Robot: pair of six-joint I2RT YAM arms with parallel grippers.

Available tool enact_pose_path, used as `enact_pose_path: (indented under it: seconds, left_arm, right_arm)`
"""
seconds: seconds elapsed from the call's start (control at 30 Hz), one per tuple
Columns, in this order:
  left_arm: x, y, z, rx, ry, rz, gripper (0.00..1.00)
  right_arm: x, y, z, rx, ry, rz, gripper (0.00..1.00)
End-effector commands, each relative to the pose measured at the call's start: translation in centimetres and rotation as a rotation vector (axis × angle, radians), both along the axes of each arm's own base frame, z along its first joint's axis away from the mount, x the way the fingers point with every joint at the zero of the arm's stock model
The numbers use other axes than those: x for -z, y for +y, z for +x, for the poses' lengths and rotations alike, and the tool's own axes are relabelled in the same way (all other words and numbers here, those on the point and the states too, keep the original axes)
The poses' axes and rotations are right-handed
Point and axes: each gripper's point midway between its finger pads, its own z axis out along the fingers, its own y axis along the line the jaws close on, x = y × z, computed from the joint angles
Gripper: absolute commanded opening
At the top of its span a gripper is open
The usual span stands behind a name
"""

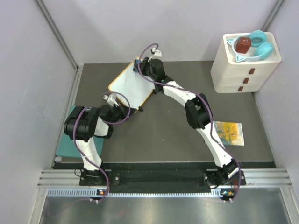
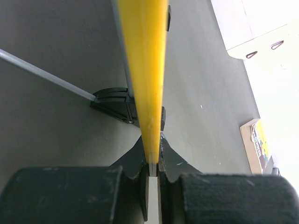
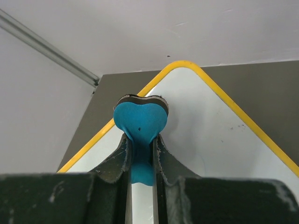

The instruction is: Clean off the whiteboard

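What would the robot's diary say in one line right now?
left gripper: shut on edge of small orange-rimmed whiteboard | right gripper: shut on blue heart-shaped eraser | eraser: near board's far corner | writing: none seen

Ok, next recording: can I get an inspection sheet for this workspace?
Surface: dark grey tabletop.
Job's things: whiteboard, yellow-orange rim, no writing visible on the face that shows; blue eraser at its far corner.
Clutter: picture booklet on the right; teal mat under the left arm; white drawer unit far right.
Pincers: left pincer shut on the whiteboard's edge; right pincer shut on the blue eraser.
Cables: purple cables looped along both arms.
Surroundings: grey walls.
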Motion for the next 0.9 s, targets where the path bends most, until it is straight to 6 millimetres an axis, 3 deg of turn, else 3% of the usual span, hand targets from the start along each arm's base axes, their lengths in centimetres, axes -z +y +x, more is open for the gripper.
enact_pose_path:
  seconds: [0.0, 0.23, 0.47, 0.67, 0.77, 0.87]
  left_arm:
    - [2.7, -2.8, -5.1, 0.202, 0.143, 0.001, 0.0]
    - [2.7, -2.7, -5.1, 0.2, 0.141, 0.003, 0.0]
    - [2.7, -2.7, -5.0, 0.2, 0.139, 0.003, 0.0]
    - [2.7, -2.7, -5.1, 0.201, 0.138, 0.002, 0.0]
    - [2.7, -2.7, -5.1, 0.2, 0.138, 0.003, 0.0]
    - [2.7, -2.8, -5.2, 0.203, 0.137, 0.003, 0.0]
  right_arm:
    - [0.3, 1.2, -0.9, -0.053, 0.004, 0.021, 0.0]
    - [1.4, 5.0, -5.2, -0.23, 0.021, -0.025, 0.0]
    - [3.4, 7.0, -9.8, -0.392, 0.103, -0.011, 0.0]
    - [3.4, 8.7, -13.8, -0.524, 0.106, -0.027, 0.0]
    - [2.9, 8.5, -14.6, -0.534, 0.103, -0.028, 0.0]
    - [2.6, 7.8, -13.8, -0.48, 0.088, -0.046, 0.0]
